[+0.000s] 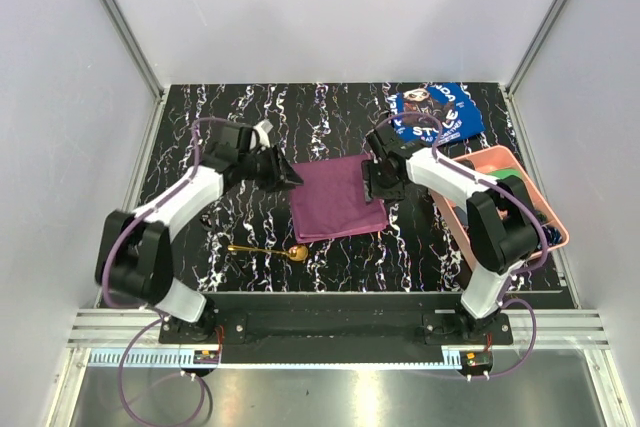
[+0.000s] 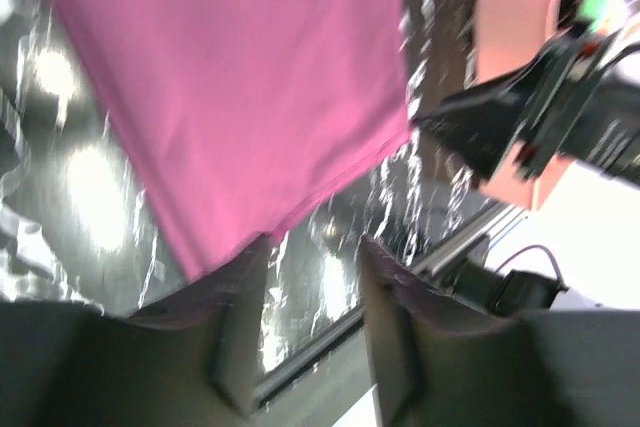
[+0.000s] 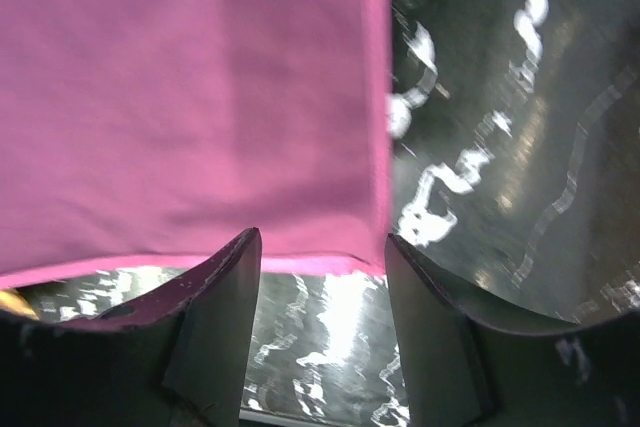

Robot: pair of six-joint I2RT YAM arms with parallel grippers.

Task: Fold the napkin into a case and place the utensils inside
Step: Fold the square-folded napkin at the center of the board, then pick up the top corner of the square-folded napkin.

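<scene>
Left wrist view has the left hand (image 2: 310, 262) with its fingers apart and nothing between them, both tips in the air well above the left side of the napkin (image 2: 240, 87); the right hand (image 3: 320, 247) is spread and empty too, at the opposite edge; the napkin lies folded flat mid-desk (image 1: 415, 247), the spoon (image 1: 265, 249) near its front corner; a finger dragging off could, I'd say, catch the slippery cloth and undo the fold, or knock the spoon.
</scene>
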